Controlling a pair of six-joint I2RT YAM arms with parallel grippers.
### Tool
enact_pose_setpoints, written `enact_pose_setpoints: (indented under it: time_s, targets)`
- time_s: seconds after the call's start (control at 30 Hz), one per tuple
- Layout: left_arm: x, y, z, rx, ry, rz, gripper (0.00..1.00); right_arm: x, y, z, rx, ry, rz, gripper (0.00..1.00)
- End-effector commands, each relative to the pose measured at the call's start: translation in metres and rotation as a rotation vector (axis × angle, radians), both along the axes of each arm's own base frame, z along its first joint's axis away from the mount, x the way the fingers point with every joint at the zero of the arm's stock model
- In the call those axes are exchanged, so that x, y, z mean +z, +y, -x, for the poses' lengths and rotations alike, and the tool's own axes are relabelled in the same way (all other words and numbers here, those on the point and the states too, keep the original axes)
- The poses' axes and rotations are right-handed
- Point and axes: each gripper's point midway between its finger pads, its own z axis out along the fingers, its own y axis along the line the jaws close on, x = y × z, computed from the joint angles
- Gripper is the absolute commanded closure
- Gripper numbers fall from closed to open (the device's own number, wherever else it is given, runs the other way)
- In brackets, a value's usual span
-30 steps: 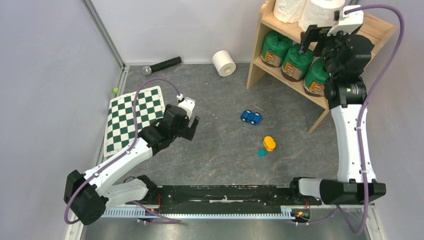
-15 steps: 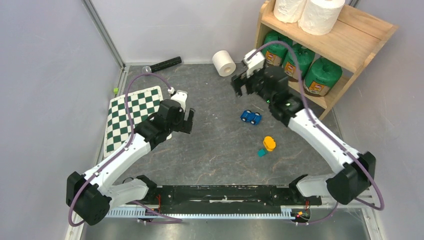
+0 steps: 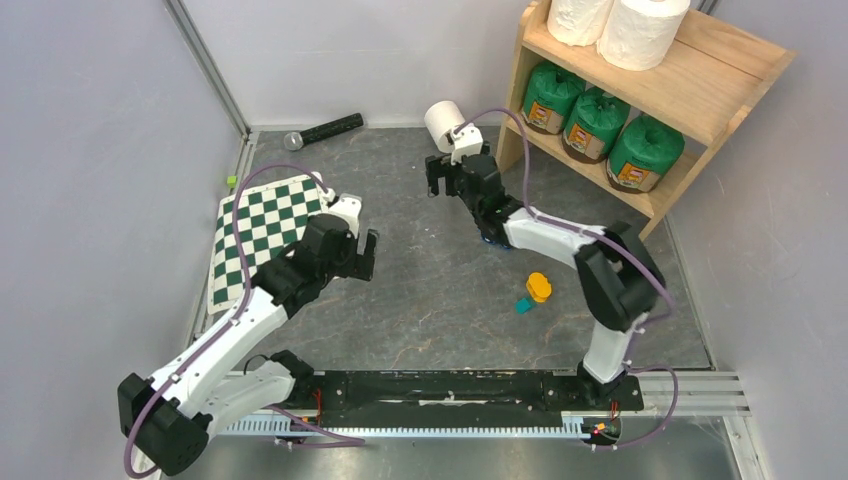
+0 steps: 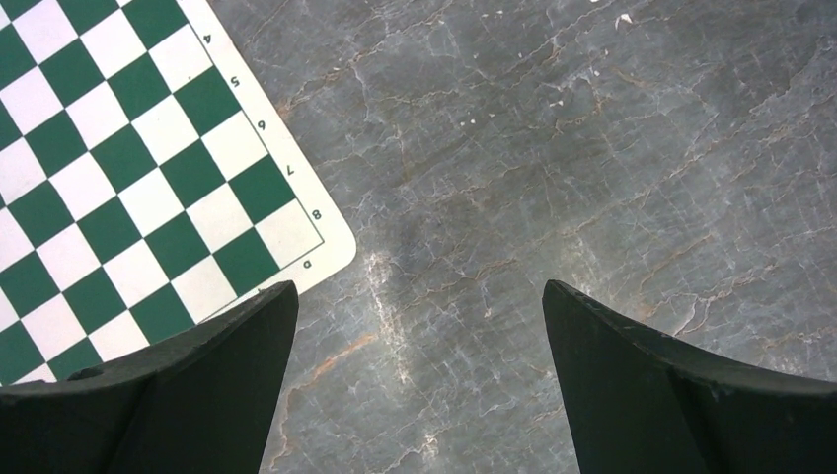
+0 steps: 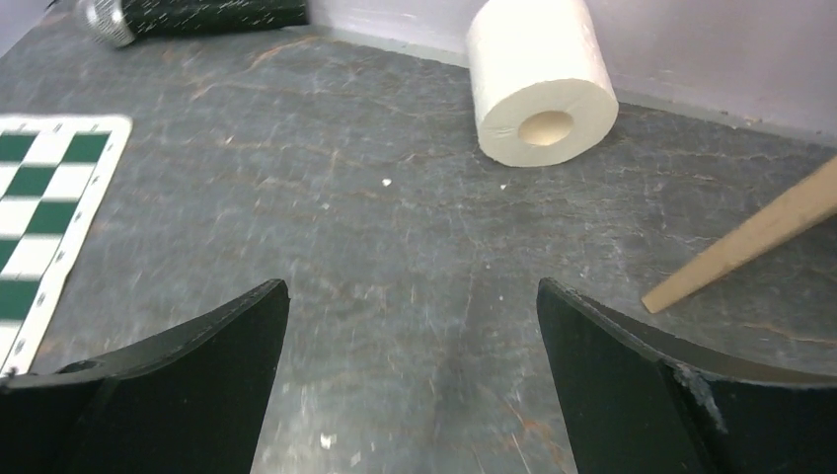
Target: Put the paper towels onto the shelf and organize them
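The light wooden shelf [image 3: 700, 72] stands at the far right, turned at an angle, with two tiers and slat legs. On its top tier, two white rolls [image 3: 578, 18] sit touching side by side at the far end. They look upright, though the frame cuts their tops. Three green rolls [image 3: 594, 122] with orange-white labels fill the lower tier in a row. A third white roll [image 5: 538, 84] lies on its side on the floor just left of the shelf, its hollow core facing near.
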Motion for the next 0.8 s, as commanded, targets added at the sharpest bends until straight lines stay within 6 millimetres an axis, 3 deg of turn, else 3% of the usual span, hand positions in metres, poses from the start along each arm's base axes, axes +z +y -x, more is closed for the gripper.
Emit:
enact_pose_setpoints:
  time_s: [0.0,0.37,0.53,0.77]
  targets:
    - [0.0,0.005,0.007,0.046,-0.005,0.042,0.0,0.036,0.005,-0.048,-0.183,-0.117,-0.209,0.02]
    - [-0.013,0.0,0.012,0.036,-0.016,0.102,0.0,-0.026,0.001,-0.12,-0.385,-0.125,-0.37,0.04]
    - [-0.018,-0.003,0.014,0.018,-0.008,0.115,0.0,-0.036,0.008,-0.138,-0.315,-0.18,-0.451,0.08]
    - [-0.018,-0.027,0.017,-0.054,-0.001,0.228,0.0,-0.056,0.013,-0.162,-0.285,-0.225,-0.476,0.12]
